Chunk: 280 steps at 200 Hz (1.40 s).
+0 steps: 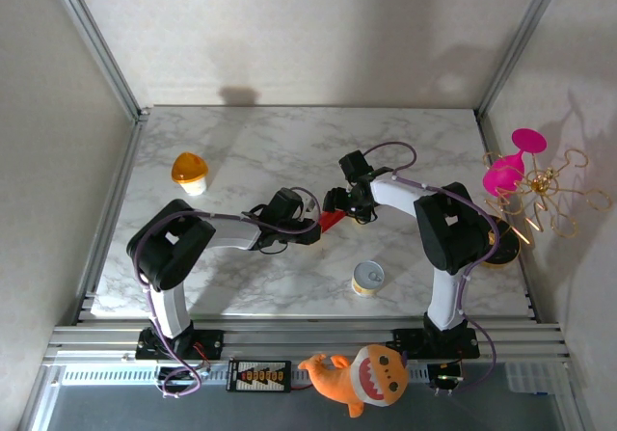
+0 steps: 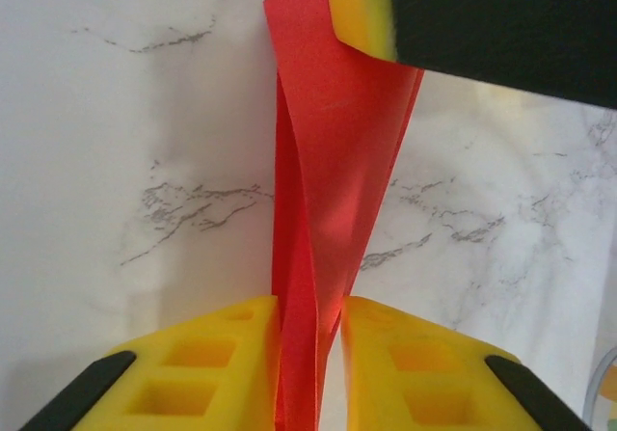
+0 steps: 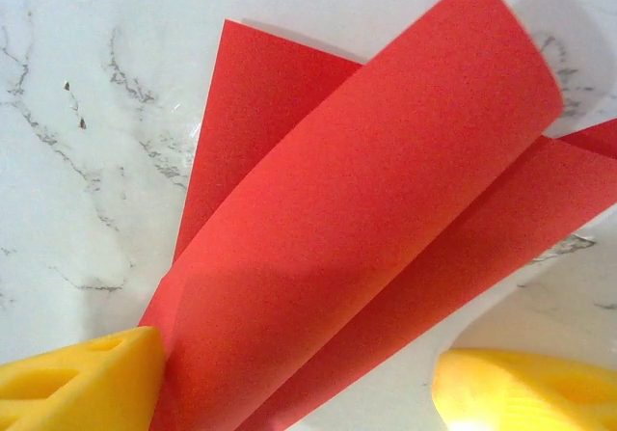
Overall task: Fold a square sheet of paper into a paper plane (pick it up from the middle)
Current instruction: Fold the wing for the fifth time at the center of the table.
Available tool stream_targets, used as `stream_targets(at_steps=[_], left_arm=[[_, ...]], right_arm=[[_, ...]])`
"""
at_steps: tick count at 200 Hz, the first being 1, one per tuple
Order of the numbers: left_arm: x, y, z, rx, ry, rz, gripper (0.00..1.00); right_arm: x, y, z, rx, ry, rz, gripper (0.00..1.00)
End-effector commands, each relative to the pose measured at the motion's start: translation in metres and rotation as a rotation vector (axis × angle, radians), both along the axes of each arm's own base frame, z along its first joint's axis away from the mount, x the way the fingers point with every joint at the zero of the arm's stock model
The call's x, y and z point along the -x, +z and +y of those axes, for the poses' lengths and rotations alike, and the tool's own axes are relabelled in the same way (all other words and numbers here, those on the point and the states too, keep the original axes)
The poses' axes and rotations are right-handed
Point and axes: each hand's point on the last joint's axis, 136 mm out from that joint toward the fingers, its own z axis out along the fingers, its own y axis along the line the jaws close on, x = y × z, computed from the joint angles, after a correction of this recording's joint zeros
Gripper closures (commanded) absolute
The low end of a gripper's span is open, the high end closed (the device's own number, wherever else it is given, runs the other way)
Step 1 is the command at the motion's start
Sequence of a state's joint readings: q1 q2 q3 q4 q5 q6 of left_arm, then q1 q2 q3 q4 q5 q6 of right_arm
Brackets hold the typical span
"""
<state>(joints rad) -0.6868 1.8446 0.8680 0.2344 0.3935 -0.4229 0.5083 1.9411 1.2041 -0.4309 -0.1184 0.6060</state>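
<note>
- Left gripper (image 2: pixel 310 308) — jaws almost together, pinching the red paper (image 2: pixel 333 161). The paper runs up out of the pinch as a narrow, loosely doubled strip.
- Right gripper (image 3: pixel 299 363) — jaws wide, clamping nothing. The paper lies between them in a few curled layers and brushes the finger (image 3: pixel 87 383) at the lower left of its wrist view. Bare marble shows before the other finger.
- In the left wrist view, one yellow pad of the right gripper sits over the far end of the strip. Touching or just above, can't tell.
- The paper is about mid-worktop (image 1: pixel 241 142), slightly toward the near edge, right between the two claws, with its loose flaps curling up off the marble.
- The small yellow tin (image 1: pixel 367 278) sits closer to the near edge, well apart from the paper. An orange-topped pot (image 1: pixel 190 171) sits off toward the far left corner.
- Step in hand looks like an early lengthwise fold. The layers are bowed and not creased sharp, and there's no dart shape yet, so the plane is a good way off.
- Next move probably falls to the right claw: close on the loose end or press it down so the layers line up, while the left keeps its pinch.
- Thin paper like this will likely buckle or slide out if tugged, so edges need matching before any crease gets set.
</note>
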Motion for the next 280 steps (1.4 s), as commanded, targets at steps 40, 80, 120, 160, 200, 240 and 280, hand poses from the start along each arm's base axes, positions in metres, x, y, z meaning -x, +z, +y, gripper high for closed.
stream_targets(at_steps=[40,80,120,160,200,240,280], left_arm=[[-0.002,0.020,-0.006,0.067,0.017,0.017,0.72],[-0.009,0.032,-0.004,0.096,0.043,-0.001,0.72],[-0.010,0.037,-0.004,0.111,0.047,-0.007,0.66],[-0.010,0.029,-0.003,0.104,0.062,0.013,0.72],[-0.007,0.023,-0.007,0.119,0.050,0.045,0.78],[-0.005,0.016,-0.009,0.117,0.038,0.069,0.77],[-0.004,0.013,-0.011,0.130,0.034,0.080,0.81]], right_arm=[[0.030,-0.091,-0.038,0.169,-0.013,0.133,0.21],[0.030,-0.091,-0.038,0.167,-0.012,0.134,0.21],[0.031,-0.091,-0.038,0.166,-0.012,0.134,0.21],[0.031,-0.091,-0.038,0.166,-0.012,0.134,0.21],[0.031,-0.090,-0.038,0.165,-0.012,0.133,0.21],[0.030,-0.089,-0.037,0.163,-0.012,0.130,0.21],[0.030,-0.089,-0.037,0.164,-0.011,0.130,0.21]])
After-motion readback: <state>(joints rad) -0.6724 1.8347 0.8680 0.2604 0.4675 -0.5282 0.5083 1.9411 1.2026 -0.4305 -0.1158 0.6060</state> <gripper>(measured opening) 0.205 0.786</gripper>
